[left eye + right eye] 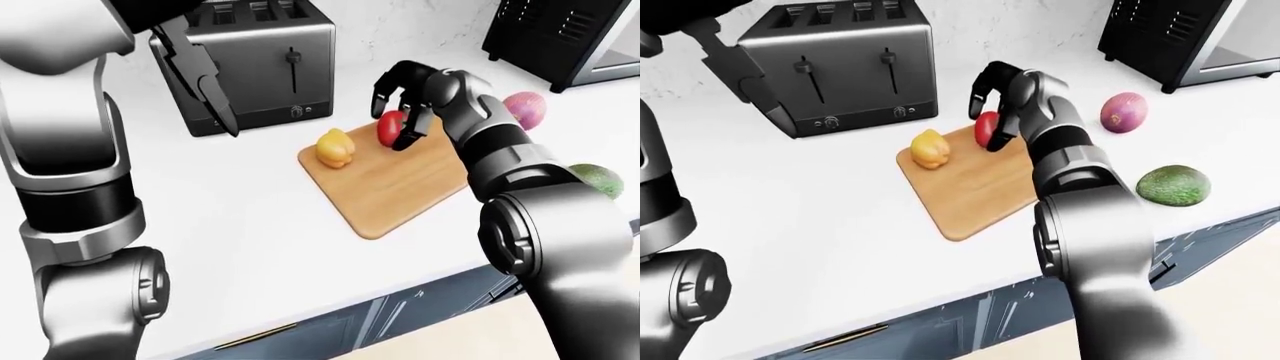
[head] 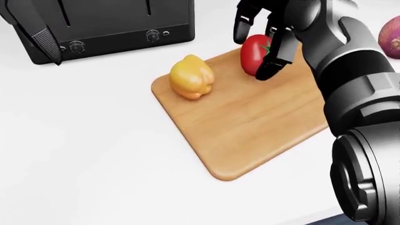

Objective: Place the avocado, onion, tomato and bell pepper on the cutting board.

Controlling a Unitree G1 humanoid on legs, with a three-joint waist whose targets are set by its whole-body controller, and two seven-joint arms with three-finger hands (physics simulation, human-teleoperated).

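Right hand (image 2: 266, 40) clasped round the tomato (image 2: 252, 54), fingers (image 2: 278, 51) curled over its right side, fruit held at the top edge of the cutting board (image 2: 250, 122) in the head view, apparently just above or barely touching the wood; cannot tell which. Risk, as a judgement: round fruit released so near the board's upper edge, likely to roll off onto the white counter (image 2: 81, 140) toward the toaster (image 1: 835, 71), or down the board into the bell pepper (image 2: 191, 77), which lies on the board's upper left part, near the tomato but apart from it. Also possible: a finger dragging the tomato along on withdrawal. Left hand (image 1: 205, 79) raised before the toaster in the left-eye view, fingers extended, holding nothing. Still off the board: onion (image 1: 1123, 112) and avocado (image 1: 1174, 185), both on the counter to the right in the right-eye view, well apart from the board. Nothing between them and the board except the right arm itself. Dark appliance (image 1: 1185, 37) at top right, clear of the work.
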